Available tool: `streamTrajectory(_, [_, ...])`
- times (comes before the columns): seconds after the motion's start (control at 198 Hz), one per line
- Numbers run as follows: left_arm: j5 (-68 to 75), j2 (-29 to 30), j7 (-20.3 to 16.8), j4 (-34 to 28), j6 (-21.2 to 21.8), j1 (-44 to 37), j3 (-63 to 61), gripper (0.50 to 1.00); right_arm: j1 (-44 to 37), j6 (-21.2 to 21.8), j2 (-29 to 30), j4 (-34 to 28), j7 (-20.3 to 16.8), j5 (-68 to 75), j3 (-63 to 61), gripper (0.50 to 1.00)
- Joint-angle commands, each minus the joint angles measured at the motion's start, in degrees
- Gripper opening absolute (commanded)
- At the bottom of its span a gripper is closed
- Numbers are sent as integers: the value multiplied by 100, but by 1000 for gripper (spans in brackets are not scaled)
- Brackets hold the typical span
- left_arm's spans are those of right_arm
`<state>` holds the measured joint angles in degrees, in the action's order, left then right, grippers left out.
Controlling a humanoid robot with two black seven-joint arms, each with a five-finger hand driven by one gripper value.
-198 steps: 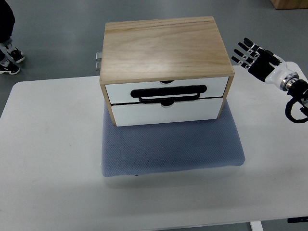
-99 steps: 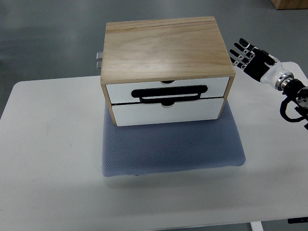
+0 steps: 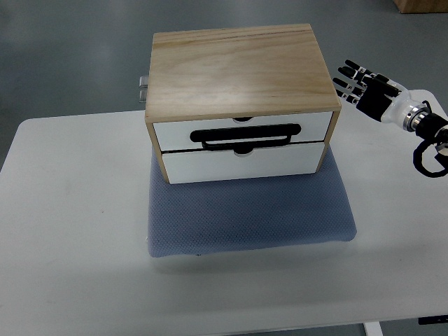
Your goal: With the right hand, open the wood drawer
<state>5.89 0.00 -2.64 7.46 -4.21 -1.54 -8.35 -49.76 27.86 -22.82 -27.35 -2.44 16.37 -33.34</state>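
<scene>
A wooden drawer cabinet (image 3: 238,70) with a pale plank top stands on a blue-grey mat (image 3: 248,213), which lies on a white surface (image 3: 70,231). The cabinet sits toward the 12 o'clock side of the mat, its front facing 6 o'clock. Two white-fronted drawers are stacked in that front: the upper drawer (image 3: 175,131) and the lower drawer (image 3: 241,162), both flush with the frame and closed. A black loop handle (image 3: 246,136) runs across the upper drawer front, reaching down to the seam between the two. A small metal fitting (image 3: 143,87) sticks out from the cabinet's back corner at 9 o'clock.

The right robot hand (image 3: 364,85) hangs at 3 o'clock of the cabinet, just beside its upper right edge, not touching it as far as the view shows. Its black fingers (image 3: 348,77) are stretched out and apart, pointing toward the cabinet and holding nothing. Its arm enters from the right edge of the picture.
</scene>
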Motion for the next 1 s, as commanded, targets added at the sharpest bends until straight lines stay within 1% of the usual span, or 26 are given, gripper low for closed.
streamTrajectory(0.0, [-1, 0, 0, 1, 0, 5, 0, 1000, 2, 96, -109, 2, 33, -2, -6, 954])
streamTrajectory(0.121, [-1, 0, 1, 1, 0, 5, 9, 1000, -7, 140, -179, 46, 129, -2, -15, 952])
streamTrajectory(0.222, [-1, 0, -8, 1, 0, 5, 0, 1000, 54, 184, -513, -86, 138, -82, 11, 952])
streamTrajectory(0.368, [-1, 0, 1, 1, 0, 5, 0, 1000, 116, 237, -786, -367, 200, -846, -6, 950])
streamTrajectory(0.479, [-1, 0, 1, 1, 0, 5, 0, 1000, 160, 17, -1102, -745, 516, -1233, 11, 950])
streamTrajectory(0.519, [-1, 0, 1, 1, 0, -4, 0, 1000, 169, -79, -1243, -886, 569, -1259, 29, 950])
streamTrajectory(0.565, [-1, 0, 0, 1, 0, -4, 0, 1000, 169, -272, -1541, -1245, 639, -1259, 143, 950])
streamTrajectory(0.615, [-1, 0, -8, 1, 0, -4, 0, 1000, 169, -387, -1814, -1571, 727, -1268, 310, 950])
streamTrajectory(0.66, [-1, 0, 1, 1, 0, -4, 0, 1000, 160, -475, -2156, -1984, 946, -1268, 600, 950])
streamTrajectory(0.67, [-1, 0, 1, 1, 0, -4, 0, 1000, 160, -475, -2157, -1984, 947, -1268, 600, 950])
streamTrajectory(0.706, [-1, 0, 1, 1, 0, -4, 0, 1000, 125, -484, -2411, -2230, 1183, -1268, 854, 950])
streamTrajectory(0.716, [-1, 0, 1, 1, 0, -4, 0, 1000, 125, -484, -2412, -2231, 1184, -1268, 855, 950])
streamTrajectory(0.771, [-1, 0, 0, 1, 0, 5, 0, 1000, 46, -457, -2745, -2494, 1465, -1268, 1241, 950])
streamTrajectory(0.882, [-1, 0, -8, 1, 0, 5, 0, 1000, -358, -361, -3185, -2784, 1641, -1329, 1804, 950])
streamTrajectory(0.938, [-1, 0, -8, 1, 0, 5, 0, 1000, -359, -361, -3185, -2784, 1641, -1330, 1804, 950])
streamTrajectory(0.943, [-1, 0, 0, 1, 0, -4, 0, 1000, -611, -282, -3420, -2932, 1772, -1364, 2213, 950])
streamTrajectory(0.993, [-1, 0, 1, 1, 0, -4, 0, 1000, -938, -176, -3598, -3118, 1940, -1409, 2638, 950])
